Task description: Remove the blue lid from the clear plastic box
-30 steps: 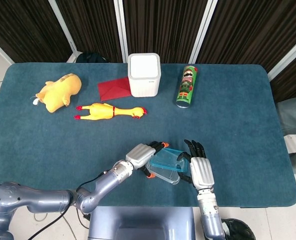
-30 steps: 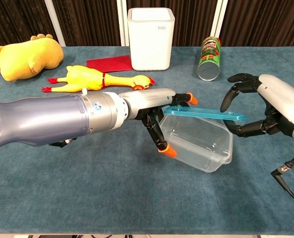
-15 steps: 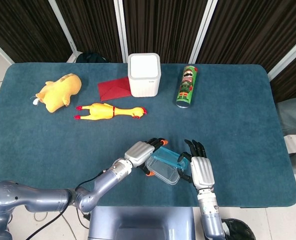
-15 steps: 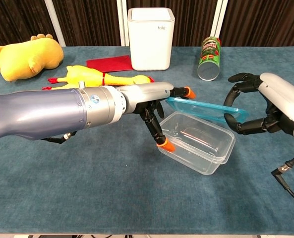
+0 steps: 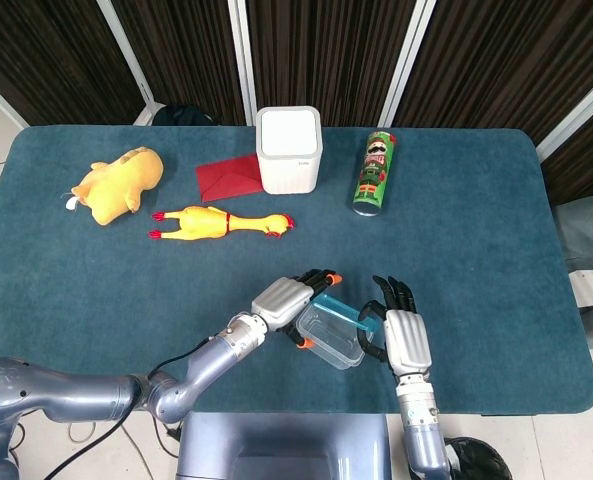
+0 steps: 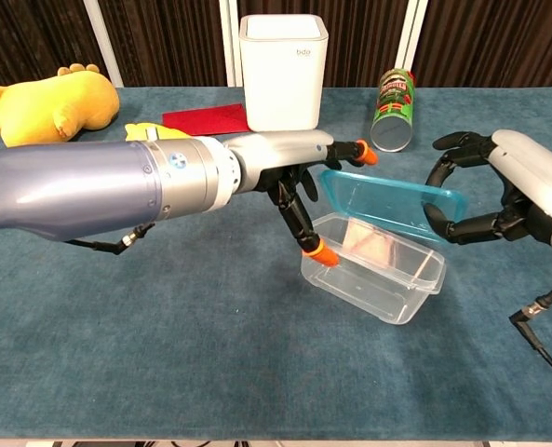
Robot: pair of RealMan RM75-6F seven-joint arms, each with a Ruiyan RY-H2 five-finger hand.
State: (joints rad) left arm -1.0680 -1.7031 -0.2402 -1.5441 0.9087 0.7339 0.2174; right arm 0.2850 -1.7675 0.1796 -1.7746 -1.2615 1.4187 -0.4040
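The clear plastic box [image 6: 380, 279] [image 5: 328, 342] sits tilted on the blue table, near its front edge. The blue lid [image 6: 387, 200] [image 5: 342, 311] hangs above it, tilted, with its far edge raised and clear of the rim. My right hand [image 6: 513, 191] [image 5: 404, 338] grips the lid's right edge from the side. My left hand [image 6: 289, 182] [image 5: 284, 298] braces the box's left end. Its orange thumb tip presses the near-left rim, and the other fingers spread over the lid's left edge.
A white bin [image 5: 289, 150] stands at the back centre, with a red cloth [image 5: 228, 178] to its left and a green chips can [image 5: 376, 172] to its right. A rubber chicken [image 5: 221, 222] and a yellow plush [image 5: 119, 183] lie at the left. A cable [image 6: 536, 312] trails below my right wrist.
The box has tipped further on the table. The lid has come off it and risen, tipping up in my right hand.
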